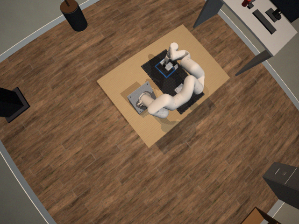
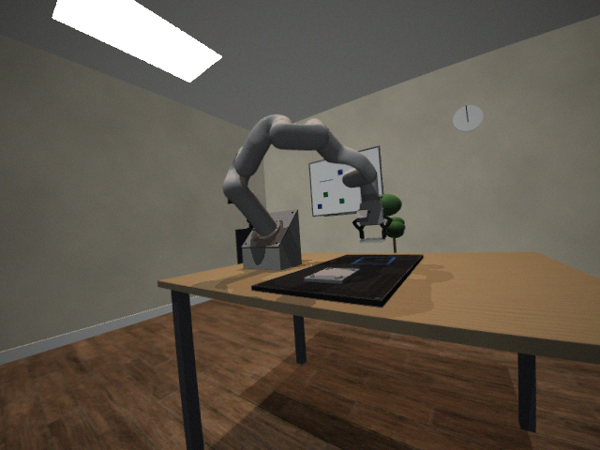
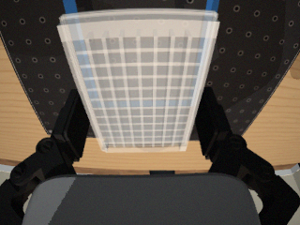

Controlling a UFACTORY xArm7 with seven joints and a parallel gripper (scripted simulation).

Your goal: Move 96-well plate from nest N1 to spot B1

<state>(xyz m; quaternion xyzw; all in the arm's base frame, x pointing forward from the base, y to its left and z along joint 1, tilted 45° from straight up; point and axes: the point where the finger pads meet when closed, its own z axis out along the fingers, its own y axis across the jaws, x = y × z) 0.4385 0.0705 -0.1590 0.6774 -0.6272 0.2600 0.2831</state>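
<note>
My gripper is shut on the clear 96-well plate, across its long sides. The plate hangs about level, well above the deck. In the top view the arm partly hides it. The blue taped outline of B1 lies on the deck below. In the wrist view its side lines run roughly along the plate's long sides, and its near line shows through the plate. The pale plate nest N1 holds no plate.
The black perforated deck lies on the wooden table. The grey arm base stands beside the deck. The arm arches over the nest side of the deck in the top view.
</note>
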